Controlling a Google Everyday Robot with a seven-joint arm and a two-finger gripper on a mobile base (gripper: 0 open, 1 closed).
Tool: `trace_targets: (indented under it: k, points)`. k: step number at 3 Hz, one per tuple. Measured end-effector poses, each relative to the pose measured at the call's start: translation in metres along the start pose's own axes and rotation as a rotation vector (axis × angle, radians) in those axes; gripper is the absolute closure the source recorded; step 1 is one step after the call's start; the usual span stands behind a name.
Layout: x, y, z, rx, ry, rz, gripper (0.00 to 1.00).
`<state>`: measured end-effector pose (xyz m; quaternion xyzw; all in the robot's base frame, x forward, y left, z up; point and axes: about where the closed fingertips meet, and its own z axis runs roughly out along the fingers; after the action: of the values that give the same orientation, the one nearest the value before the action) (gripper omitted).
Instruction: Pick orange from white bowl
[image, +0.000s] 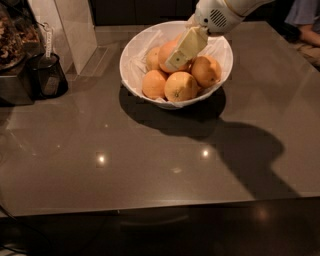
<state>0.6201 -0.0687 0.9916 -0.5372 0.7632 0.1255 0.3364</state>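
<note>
The white bowl (134, 50) stands at the back middle of the dark table (150, 165). It holds several oranges. The orange (167, 53), larger and more reddish than the others, lies at the top of the pile near the bowl's centre. Smaller, yellower oranges lie around it, such as one at the front (181, 86) and one on the right (206, 71). My gripper (184, 49) reaches down from the upper right. Its cream tip lies across the right side of the orange and hides that part of it.
A dark cup-like container (50, 75) and an appliance (15, 65) stand at the left edge. A pale upright panel (75, 25) is behind them. A person's arm (306, 25) shows at the top right. The table's front edge runs across the lower part of the view.
</note>
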Motion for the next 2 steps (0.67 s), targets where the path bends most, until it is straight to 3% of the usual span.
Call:
trace_targets:
  k: [1, 2]
  points:
    - [-0.004, -0.014, 0.012, 0.026, -0.003, 0.024, 0.35]
    - [-0.001, -0.024, 0.024, 0.039, 0.003, 0.053, 0.35]
